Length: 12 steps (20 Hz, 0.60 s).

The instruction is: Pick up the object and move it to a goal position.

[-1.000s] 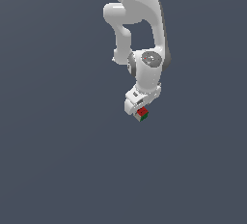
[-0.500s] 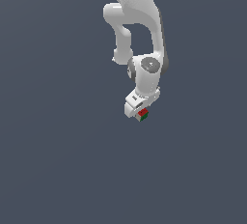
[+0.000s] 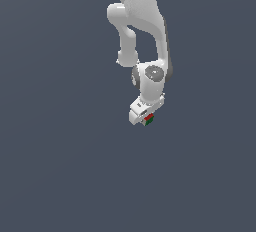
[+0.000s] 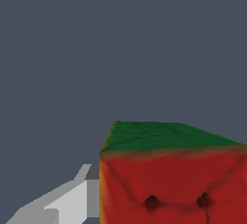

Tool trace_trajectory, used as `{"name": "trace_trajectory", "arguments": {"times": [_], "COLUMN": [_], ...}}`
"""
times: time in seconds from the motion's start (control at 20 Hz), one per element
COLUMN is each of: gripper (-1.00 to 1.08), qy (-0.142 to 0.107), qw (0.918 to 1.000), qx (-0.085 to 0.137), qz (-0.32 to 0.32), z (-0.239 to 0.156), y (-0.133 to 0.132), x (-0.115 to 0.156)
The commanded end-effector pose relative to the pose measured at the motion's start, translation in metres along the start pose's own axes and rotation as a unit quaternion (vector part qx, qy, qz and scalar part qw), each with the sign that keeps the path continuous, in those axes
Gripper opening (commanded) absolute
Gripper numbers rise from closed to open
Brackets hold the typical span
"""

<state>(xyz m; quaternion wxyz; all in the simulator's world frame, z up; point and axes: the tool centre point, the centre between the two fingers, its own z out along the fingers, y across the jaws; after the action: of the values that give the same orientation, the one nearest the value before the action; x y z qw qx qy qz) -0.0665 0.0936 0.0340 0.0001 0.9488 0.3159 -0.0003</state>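
The white arm's end effector [image 3: 145,117] is right at the small red-and-green cube [image 3: 148,120], which looks rigid and light; flat opposite faces suit gripping.

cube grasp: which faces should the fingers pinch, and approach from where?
Pinch the cube across two opposite flat side faces, coming straight on from the wrist side. Its faces are flat and parallel, so pads seat squarely. In the wrist view one finger already lies against the edge of the red face, green face adjacent. The gripper sits right at the cube in the exterior view; the other finger is not visible.
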Motion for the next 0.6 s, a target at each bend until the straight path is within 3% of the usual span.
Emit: {"name": "trace_trajectory", "arguments": {"times": [0.0, 0.55], "gripper": [-1.0, -1.0], "qy": [0.0, 0.0], "qw": [1.0, 1.0], "qx": [0.0, 0.0], "qz": [0.0, 0.0], "z": [0.0008, -0.0027], "y": [-0.0003, 0.0002], "x": [0.0004, 0.0006]}}
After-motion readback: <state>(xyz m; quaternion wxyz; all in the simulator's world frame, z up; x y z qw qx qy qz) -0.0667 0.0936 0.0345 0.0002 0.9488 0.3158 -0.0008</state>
